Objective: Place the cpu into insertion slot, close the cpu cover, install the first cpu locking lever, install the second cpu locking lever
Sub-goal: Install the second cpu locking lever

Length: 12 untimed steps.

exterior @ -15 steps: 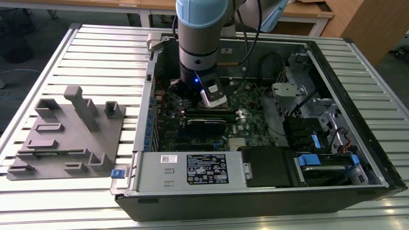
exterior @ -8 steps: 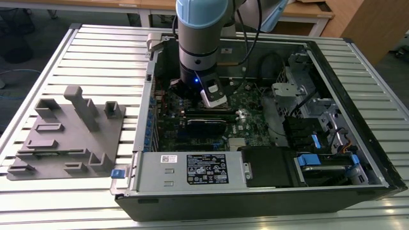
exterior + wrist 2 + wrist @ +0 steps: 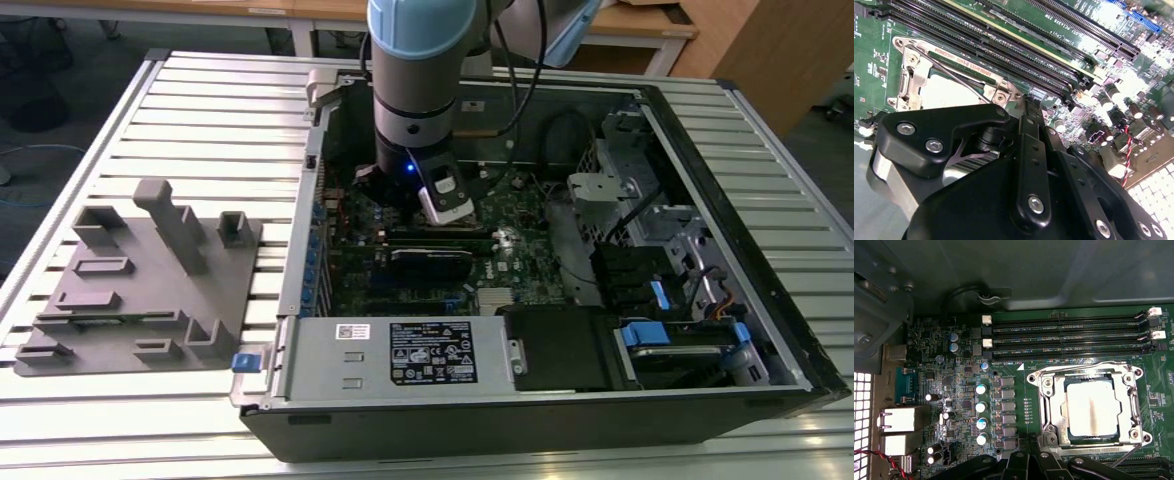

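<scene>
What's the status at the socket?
Gripper low beside socket, fingers hidden. Chip seated, cover down around it. Thin lever crosses the cover.

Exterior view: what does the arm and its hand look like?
The arm is a thick cylinder with a pale blue cap above grey metal, black cables trailing behind. A silver-white module sits near the wrist. The hand is black, with bolted linkage bars and silver screws.

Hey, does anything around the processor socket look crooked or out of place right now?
Nothing stands out. The cpu sits flat and square in the insertion slot, with the cpu cover down around it. One thin locking lever crosses the cover diagonally.
</scene>
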Available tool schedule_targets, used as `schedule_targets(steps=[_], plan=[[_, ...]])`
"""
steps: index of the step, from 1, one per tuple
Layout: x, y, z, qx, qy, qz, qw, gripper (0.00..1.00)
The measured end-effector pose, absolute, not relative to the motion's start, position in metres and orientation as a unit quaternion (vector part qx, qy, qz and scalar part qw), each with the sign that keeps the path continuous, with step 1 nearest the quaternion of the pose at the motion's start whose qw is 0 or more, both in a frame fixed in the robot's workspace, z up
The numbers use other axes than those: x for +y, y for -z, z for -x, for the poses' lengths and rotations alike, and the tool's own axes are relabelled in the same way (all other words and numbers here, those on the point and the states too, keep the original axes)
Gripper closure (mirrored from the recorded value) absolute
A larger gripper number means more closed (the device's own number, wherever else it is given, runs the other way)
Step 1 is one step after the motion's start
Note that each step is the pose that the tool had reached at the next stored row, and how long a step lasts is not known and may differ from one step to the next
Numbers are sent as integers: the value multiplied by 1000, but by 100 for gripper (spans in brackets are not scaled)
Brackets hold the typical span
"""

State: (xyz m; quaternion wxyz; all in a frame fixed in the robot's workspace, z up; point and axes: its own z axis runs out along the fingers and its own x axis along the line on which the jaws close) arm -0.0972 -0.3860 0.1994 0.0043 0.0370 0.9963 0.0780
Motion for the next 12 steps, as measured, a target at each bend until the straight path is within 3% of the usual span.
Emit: schedule_targets(steps=[12], plan=[[-386, -219, 97, 996, -78, -37, 4, 89]])
